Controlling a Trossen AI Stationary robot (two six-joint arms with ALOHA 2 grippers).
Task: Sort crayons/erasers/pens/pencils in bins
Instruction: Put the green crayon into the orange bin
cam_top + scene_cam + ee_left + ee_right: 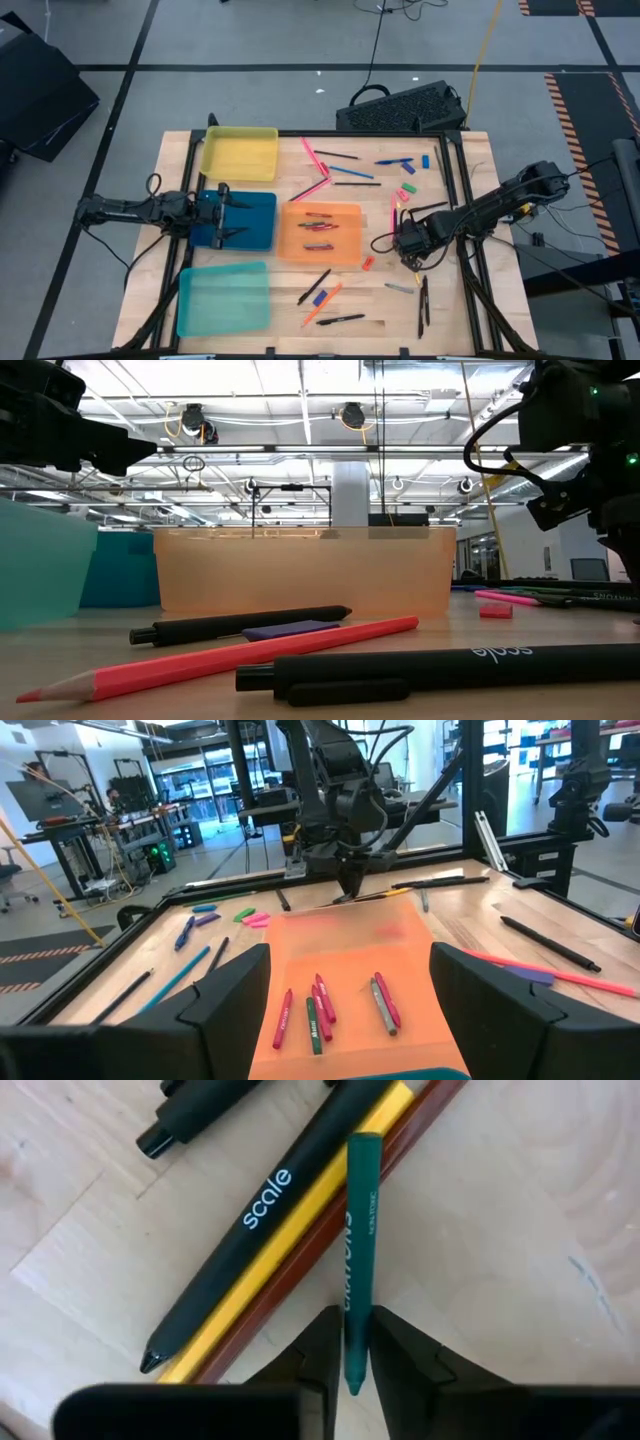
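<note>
Right by the wrist camera, the right gripper has its two fingers pinched on a green crayon, which lies beside a black pen and a yellow pencil on the wooden table. From above, that gripper is near the table's right edge, just past the orange bin that holds a few crayons, while the left gripper waits over the blue bin with its jaws apart. Down at table height, a black pen and a red pencil lie in front of the orange bin.
</note>
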